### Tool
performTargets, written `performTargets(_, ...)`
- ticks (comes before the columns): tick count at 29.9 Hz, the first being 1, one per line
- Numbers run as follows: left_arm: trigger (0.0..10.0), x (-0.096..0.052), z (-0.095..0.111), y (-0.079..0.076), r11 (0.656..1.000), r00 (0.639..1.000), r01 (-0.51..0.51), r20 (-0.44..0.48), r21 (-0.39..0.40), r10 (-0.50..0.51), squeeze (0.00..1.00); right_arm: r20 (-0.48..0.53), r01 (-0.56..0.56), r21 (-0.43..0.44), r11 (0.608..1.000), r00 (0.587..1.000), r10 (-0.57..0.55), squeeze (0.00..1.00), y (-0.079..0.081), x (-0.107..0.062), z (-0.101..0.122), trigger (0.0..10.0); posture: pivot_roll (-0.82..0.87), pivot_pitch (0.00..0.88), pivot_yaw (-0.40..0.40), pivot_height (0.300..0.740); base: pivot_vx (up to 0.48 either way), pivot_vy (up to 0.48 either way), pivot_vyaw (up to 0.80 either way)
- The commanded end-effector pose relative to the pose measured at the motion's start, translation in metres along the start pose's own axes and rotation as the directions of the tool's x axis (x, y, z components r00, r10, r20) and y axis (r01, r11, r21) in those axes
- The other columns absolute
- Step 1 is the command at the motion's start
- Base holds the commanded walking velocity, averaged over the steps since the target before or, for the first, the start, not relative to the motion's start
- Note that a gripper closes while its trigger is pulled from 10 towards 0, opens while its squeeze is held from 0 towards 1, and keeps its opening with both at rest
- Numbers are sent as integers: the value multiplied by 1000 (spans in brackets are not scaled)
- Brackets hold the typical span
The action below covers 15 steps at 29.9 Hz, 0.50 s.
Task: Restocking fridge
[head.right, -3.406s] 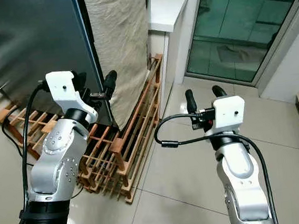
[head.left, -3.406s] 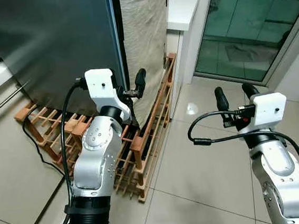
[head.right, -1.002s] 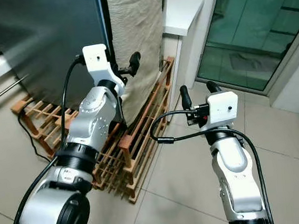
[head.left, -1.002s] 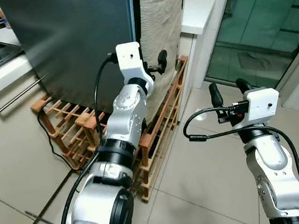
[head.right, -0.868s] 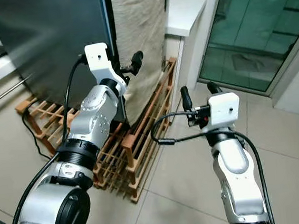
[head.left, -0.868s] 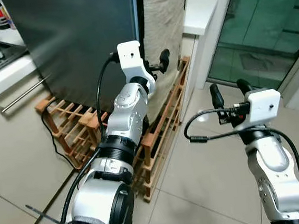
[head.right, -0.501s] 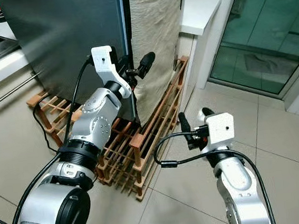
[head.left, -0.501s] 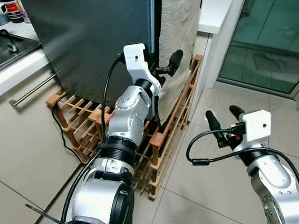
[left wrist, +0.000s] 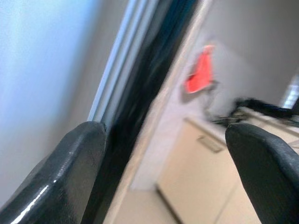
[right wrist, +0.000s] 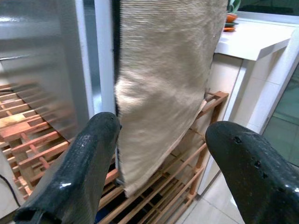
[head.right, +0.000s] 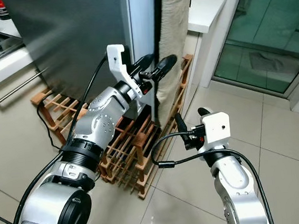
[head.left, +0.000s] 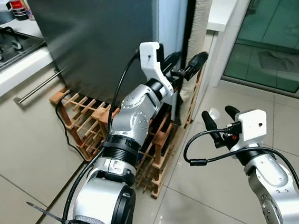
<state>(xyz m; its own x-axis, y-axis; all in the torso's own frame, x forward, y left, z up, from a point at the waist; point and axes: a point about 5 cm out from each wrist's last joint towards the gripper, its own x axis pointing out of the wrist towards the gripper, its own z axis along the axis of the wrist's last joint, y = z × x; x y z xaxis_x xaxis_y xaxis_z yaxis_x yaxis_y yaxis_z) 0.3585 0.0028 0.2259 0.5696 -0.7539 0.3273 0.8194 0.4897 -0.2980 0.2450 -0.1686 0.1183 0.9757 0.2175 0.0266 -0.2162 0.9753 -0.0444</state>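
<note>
The left gripper [head.left: 185,70], jaws spread wide, is set at the fridge door [head.left: 105,37] edge, while the right gripper [head.left: 218,122], also wide, is held over bare floor tiles [head.left: 294,124].

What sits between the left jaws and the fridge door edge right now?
Nothing visible does. The left gripper is open and already at the fridge door edge, in the gap beside the hanging beige cloth. The wooden rack stands lower, below the gripper. The right gripper hangs open over the floor tiles.
</note>
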Motion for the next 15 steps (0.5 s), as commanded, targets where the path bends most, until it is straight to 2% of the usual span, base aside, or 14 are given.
performTargets(1,10000,39,-14,-70,968,978,203,78,-148,-194,0,-6,-10,1,1000,1000,10,0,0,0,0,10000,-191,0,12,740,0,0,0)
performTargets(7,10000,29,-10,-66,967,977,208,75,-146,-199,0,-12,-17,2,1000,1000,17,0,0,1,0,10000,-191,0,9,740,0,0,0)
performTargets(11,10000,-1,2,-50,986,988,137,80,-94,-130,0,-2,-85,19,996,996,85,0,10,8,2,10000,-188,0,9,740,0,0,0)
performTargets(12,10000,-14,7,-41,996,994,77,80,-46,-74,0,6,-112,28,993,994,111,0,14,12,5,10000,-188,0,9,740,0,0,0)
performTargets(13,10000,-14,7,-41,996,994,77,80,-46,-74,0,6,-112,28,993,994,111,0,14,12,5,10000,-188,0,9,740,0,0,0)
performTargets(15,10000,-30,17,-29,1000,996,4,91,-11,-3,0,16,-150,35,988,989,149,0,18,15,7,10000,-143,0,2,740,0,0,0)
